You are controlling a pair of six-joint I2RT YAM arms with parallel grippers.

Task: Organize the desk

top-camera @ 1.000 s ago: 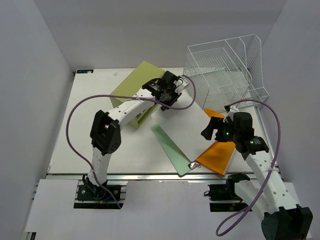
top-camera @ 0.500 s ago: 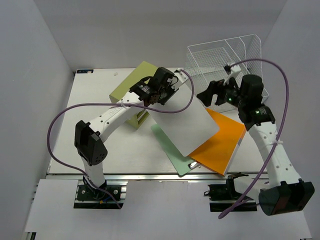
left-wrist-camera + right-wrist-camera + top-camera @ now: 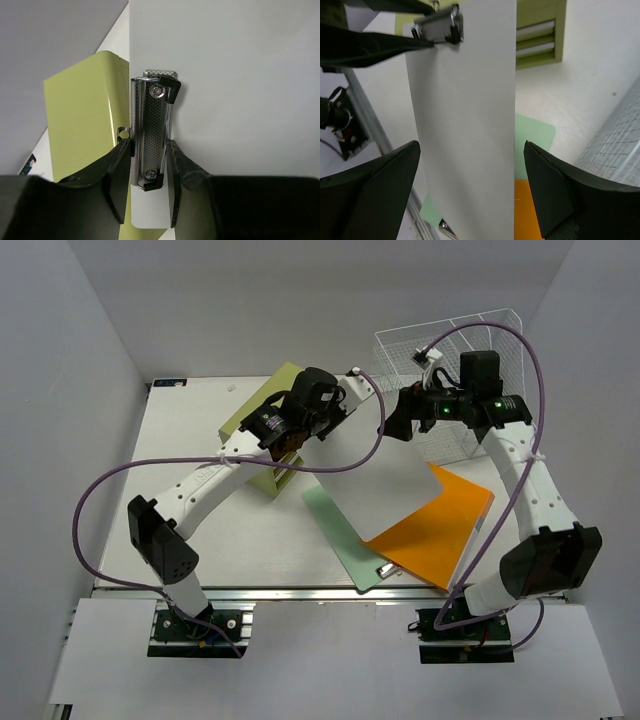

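Board transfer, judged mid-step, in clearing the tabletop (image 3: 190, 520), spread beneath both arms with its rail at 6 o'clock. Holds a white clipboard (image 3: 375, 485) lifted over the green clipboard (image 3: 335, 525) and orange clipboard (image 3: 440, 530) lying toward 5 o'clock. Grips its metal clip (image 3: 152, 125) with the left fingers (image 3: 119, 172) clenched. Nears a side edge with the right fingers (image 3: 375, 185) spread wide, clear of both faces. Probably calls next for closing there, then steering toward the wire rack (image 3: 440, 370) at 1 o'clock.
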